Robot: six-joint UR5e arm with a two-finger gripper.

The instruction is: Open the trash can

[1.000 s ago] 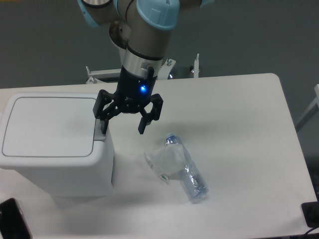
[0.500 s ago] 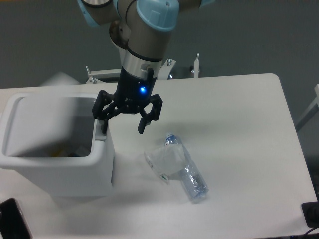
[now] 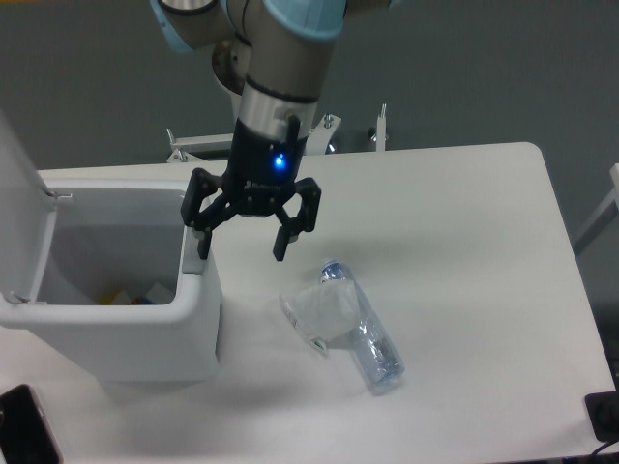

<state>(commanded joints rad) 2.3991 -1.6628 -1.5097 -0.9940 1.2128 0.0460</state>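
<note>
The white trash can (image 3: 145,333) stands at the left of the table with its lid (image 3: 19,208) swung up to the left, so the inside shows with some yellow and blue scraps at the bottom. My gripper (image 3: 242,246) hangs open over the can's right rim. One finger (image 3: 202,242) sits at the grey push tab (image 3: 193,265) on that rim, and the other finger (image 3: 282,242) is out over the table. Nothing is held between the fingers.
A crushed clear plastic bottle (image 3: 353,324) with a blue cap lies on the white table (image 3: 464,251) right of the can. A dark object (image 3: 24,430) sits at the front left corner and another dark object (image 3: 604,416) at the front right edge.
The trash can's lid was flat and closed, then swung up and now stands open at the left. My gripper stayed at the right rim, lifting very slightly.
</note>
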